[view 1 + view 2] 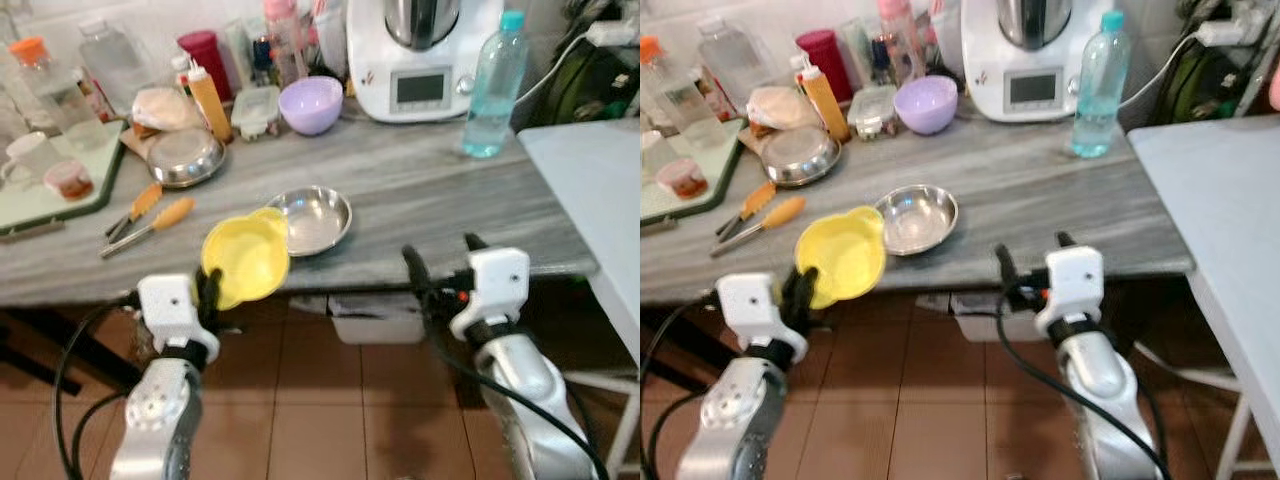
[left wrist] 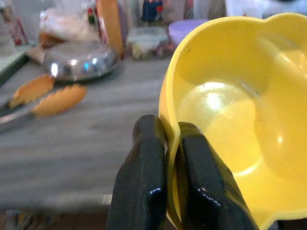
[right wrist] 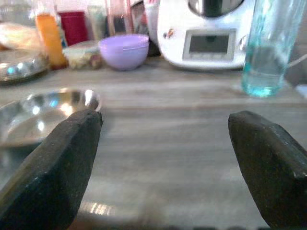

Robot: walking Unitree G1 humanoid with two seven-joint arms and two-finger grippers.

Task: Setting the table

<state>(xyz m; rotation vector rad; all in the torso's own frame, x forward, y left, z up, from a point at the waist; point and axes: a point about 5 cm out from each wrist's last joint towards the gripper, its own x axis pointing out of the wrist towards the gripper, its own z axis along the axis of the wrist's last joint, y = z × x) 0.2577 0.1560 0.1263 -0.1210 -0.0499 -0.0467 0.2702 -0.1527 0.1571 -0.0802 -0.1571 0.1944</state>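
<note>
My left gripper is shut on the rim of a yellow bowl, held tilted just off the counter's front edge; the wrist view shows both fingers pinching the bowl's wall. A small steel bowl rests on the grey counter right beside the yellow one. My right gripper is open at the counter's front edge, to the right of the steel bowl, with nothing between its fingers.
A purple bowl, a white kitchen machine, a blue water bottle, an orange sauce bottle, a steel lid, orange-tipped tongs and a green tray crowd the counter. A white table stands right.
</note>
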